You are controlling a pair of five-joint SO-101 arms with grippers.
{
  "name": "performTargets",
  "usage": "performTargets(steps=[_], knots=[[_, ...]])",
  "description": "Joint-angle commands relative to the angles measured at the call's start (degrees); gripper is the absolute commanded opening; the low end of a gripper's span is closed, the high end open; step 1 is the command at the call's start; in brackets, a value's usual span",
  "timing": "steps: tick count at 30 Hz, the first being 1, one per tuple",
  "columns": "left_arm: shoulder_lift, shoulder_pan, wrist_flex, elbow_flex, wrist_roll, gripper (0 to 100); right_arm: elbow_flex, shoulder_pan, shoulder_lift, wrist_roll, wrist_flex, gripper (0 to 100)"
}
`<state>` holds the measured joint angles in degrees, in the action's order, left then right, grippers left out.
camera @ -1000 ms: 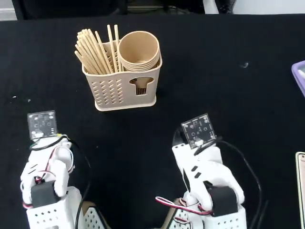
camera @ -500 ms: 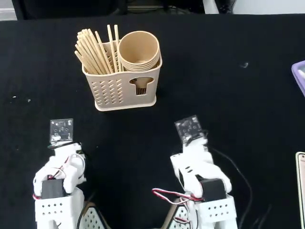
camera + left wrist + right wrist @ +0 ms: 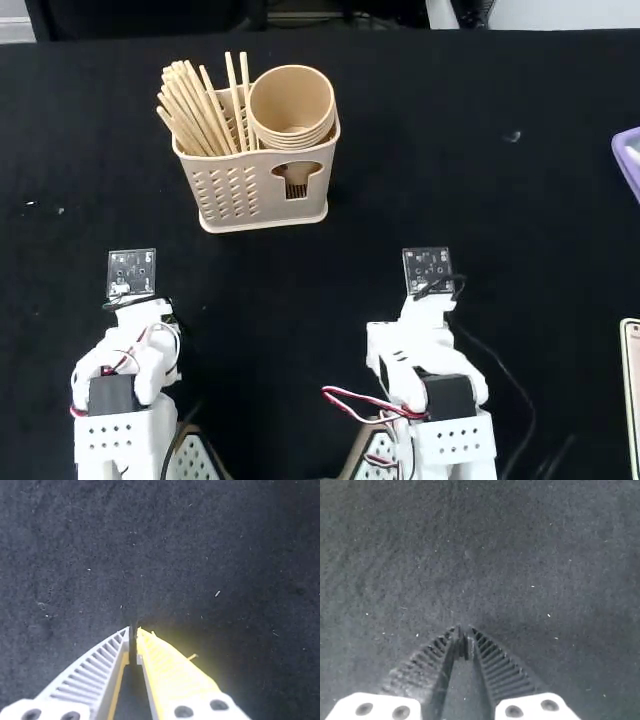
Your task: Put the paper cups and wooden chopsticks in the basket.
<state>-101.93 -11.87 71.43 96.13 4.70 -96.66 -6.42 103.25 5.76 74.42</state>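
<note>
basket (image 3: pixel 245 192) holding stacked paper cups (image 3: pixel 292 102) and wooden chopsticks (image 3: pixel 193 112) — left fingers (image 3: pixel 167 672), right fingers (image 3: pixel 497 666) pinched together, empty

The left gripper (image 3: pixel 134 632), fingers (image 3: pixel 165 662) closed and empty, over black cloth (image 3: pixel 200 545).

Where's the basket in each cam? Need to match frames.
High view: basket left of centre in the far half of the black cloth, with wooden chopsticks and paper cups standing inside it.
Left wrist view: left tool, shut, over the black cloth.
Right wrist view: right tool, shut, over the black cloth.
Shared landmark: the black cloth.
</note>
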Motion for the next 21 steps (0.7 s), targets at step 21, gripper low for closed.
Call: performTargets(steps=[21], knots=[[-2.99, 1.36, -0.79, 1.27, -0.53, 3, 0.13, 0.88, 5.41, 0.62, 0.35, 1.2]])
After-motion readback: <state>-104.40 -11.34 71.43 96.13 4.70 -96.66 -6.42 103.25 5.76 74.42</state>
